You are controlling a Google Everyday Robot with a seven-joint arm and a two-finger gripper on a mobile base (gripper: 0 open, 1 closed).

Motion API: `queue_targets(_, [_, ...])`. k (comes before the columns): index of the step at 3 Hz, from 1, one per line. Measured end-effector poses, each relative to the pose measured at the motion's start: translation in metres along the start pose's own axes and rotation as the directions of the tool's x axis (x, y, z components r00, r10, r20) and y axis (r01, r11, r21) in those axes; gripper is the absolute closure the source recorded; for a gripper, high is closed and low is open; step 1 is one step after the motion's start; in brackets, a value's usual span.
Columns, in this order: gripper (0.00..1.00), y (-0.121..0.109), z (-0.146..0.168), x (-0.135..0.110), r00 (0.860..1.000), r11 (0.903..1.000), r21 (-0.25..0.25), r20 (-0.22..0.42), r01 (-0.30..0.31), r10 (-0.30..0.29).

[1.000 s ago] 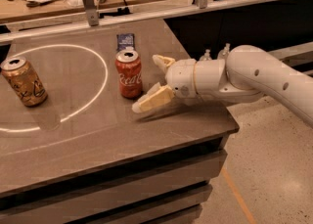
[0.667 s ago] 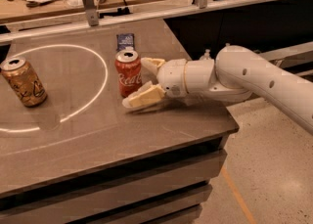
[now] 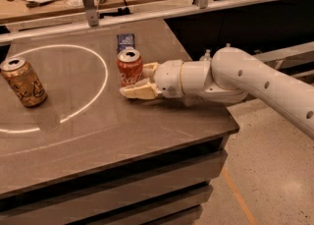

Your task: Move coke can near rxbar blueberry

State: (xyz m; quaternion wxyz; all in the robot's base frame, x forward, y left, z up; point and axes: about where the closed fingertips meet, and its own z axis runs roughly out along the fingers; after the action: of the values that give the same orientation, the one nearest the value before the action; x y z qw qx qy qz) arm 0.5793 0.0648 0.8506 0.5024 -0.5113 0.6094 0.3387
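The red coke can (image 3: pixel 129 67) stands upright on the dark table (image 3: pixel 98 135), just in front of the small dark blue rxbar blueberry (image 3: pixel 125 42), which lies flat behind it. My gripper (image 3: pixel 135 80) has come in from the right at the can's height. Its cream fingers (image 3: pixel 139 91) are closing and lie on either side of the can's right half, one in front and one behind. The can's lower right side is hidden by the fingers. I cannot tell whether the fingers touch the can.
A gold-brown can (image 3: pixel 23 81) stands at the table's left, inside a white circle line (image 3: pixel 100 62) on the top. A metal rail (image 3: pixel 147 13) and a cluttered workbench run behind the table. The table's right edge drops off beneath my arm (image 3: pixel 255 79).
My gripper has moved left towards the coke can, and its fingers now flank the can. The can, the bar and the gold-brown can have not moved.
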Motion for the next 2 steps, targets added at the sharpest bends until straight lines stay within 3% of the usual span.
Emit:
queue_targets(1, [0.95,0.001,-0.033,-0.004,1.000,0.9942,0.108,0.007,-0.005,0.004])
queue_targets(2, [1.00,-0.001,-0.077,-0.010,1.000,0.9688,0.248,-0.003,0.000,0.001])
